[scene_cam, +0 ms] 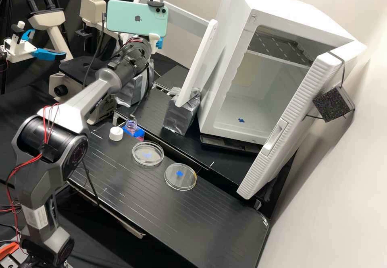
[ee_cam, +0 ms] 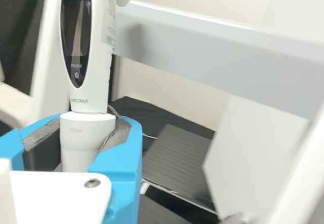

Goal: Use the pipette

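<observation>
Clamping upright pipette [ee_cam: 85, 100] near white crossbar [ee_cam: 202, 52], blue fingers [ee_cam: 123, 158] closed snugly round lower body. Risks: sideways swing could knock crossbar, skewing grip; smooth, rounded body might twist if squeezed unevenly.

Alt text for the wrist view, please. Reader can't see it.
A white handheld pipette with a dark oval display stands upright, its wide lower part between the bright blue fingers of the white gripper. Behind it, a thick pale grey bar slants across, with a black ridged bench surface beyond.
</observation>
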Robot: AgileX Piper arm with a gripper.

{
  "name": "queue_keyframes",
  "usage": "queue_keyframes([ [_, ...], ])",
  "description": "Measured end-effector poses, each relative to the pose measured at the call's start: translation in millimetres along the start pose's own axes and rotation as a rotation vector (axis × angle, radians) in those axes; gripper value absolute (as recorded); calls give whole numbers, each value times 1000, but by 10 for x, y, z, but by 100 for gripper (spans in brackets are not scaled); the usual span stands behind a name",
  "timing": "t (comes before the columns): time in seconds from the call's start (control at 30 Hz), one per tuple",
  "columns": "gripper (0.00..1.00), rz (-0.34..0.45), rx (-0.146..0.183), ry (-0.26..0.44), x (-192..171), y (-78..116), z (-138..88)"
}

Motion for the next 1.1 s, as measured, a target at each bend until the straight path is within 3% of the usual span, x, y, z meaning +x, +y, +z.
queue_keyframes([
  [0.17, 0, 30, -2, 10, -6, 40, 8],
  [0.33, 0, 59, 18, 16, -52, 118, 52],
  [0.6, 0, 109, 21, 4, -90, 294, -44],
  [1.1, 0, 48, 56, -65, 153, 215, 71],
])
